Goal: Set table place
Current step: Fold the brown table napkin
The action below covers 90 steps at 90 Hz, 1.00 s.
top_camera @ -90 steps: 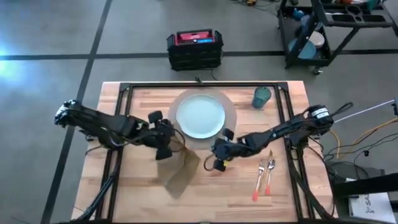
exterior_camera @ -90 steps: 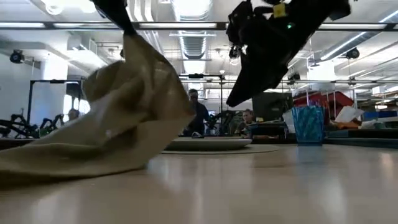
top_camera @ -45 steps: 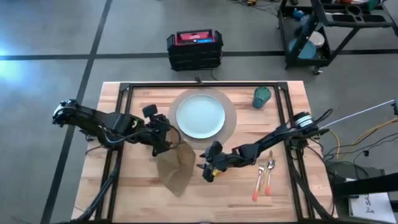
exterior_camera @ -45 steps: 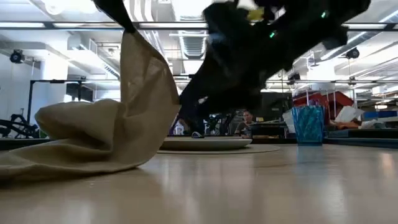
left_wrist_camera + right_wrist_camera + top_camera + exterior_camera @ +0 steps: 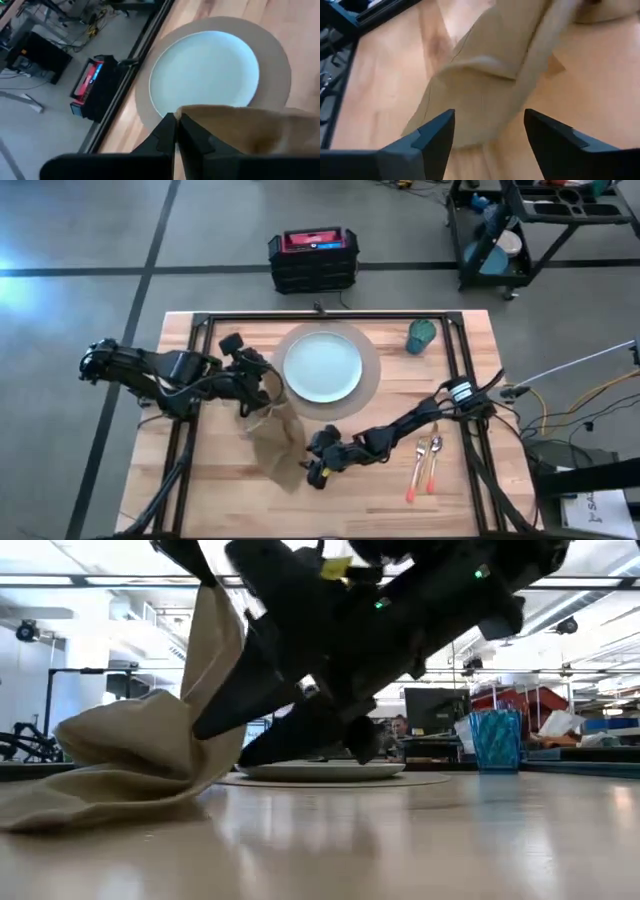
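Beside the plate (image 5: 322, 367), napkin (image 5: 276, 445) corner pinched in left gripper (image 5: 268, 384).

left tool (image 5: 268, 383): closed, raised | right tool (image 5: 314, 468): fingers spread, low

Two dark jointed arms, black cables, yellow label.

— What has shifted in the last second?
— The right gripper (image 5: 318, 470) has travelled from beside the plate (image 5: 322, 366) down to the napkin (image 5: 277, 442), jaws spread.
— And the left gripper (image 5: 266, 384)?
— It has drawn the cloth's pinched corner back and up.
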Each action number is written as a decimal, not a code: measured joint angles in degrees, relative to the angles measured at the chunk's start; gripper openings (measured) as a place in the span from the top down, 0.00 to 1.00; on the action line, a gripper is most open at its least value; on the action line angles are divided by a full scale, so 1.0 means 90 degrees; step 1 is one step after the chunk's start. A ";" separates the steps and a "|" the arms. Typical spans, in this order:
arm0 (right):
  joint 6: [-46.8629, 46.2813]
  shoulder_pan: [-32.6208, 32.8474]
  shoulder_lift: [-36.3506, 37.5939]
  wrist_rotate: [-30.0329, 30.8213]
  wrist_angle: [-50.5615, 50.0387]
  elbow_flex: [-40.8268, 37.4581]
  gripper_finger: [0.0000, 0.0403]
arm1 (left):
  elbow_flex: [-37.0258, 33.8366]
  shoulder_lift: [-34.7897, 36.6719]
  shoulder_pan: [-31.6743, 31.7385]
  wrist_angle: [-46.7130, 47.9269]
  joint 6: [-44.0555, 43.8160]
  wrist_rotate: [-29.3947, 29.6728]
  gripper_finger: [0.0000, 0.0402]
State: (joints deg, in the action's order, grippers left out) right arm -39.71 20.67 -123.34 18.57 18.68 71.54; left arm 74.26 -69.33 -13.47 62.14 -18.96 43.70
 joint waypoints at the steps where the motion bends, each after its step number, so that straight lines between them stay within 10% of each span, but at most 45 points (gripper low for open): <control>1: -0.0003 -0.0007 -0.0033 0.0000 -0.0002 0.0022 0.48 | 0.0000 0.0001 0.0000 0.0002 0.0000 -0.0001 1.00; 29: 0.0039 -0.0040 -0.0387 0.0032 -0.0423 0.0266 0.96 | -0.0002 0.0014 0.0002 0.0380 -0.0236 -0.0003 1.00; 90: 0.0409 0.0640 0.2638 0.2166 -0.6081 0.0624 1.00 | 0.1021 0.1224 -0.0010 0.0903 -0.0230 0.0041 1.00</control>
State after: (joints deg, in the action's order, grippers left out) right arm -36.02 26.43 -99.60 38.06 -36.05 77.15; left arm 83.45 -58.32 -13.56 70.27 -21.03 44.07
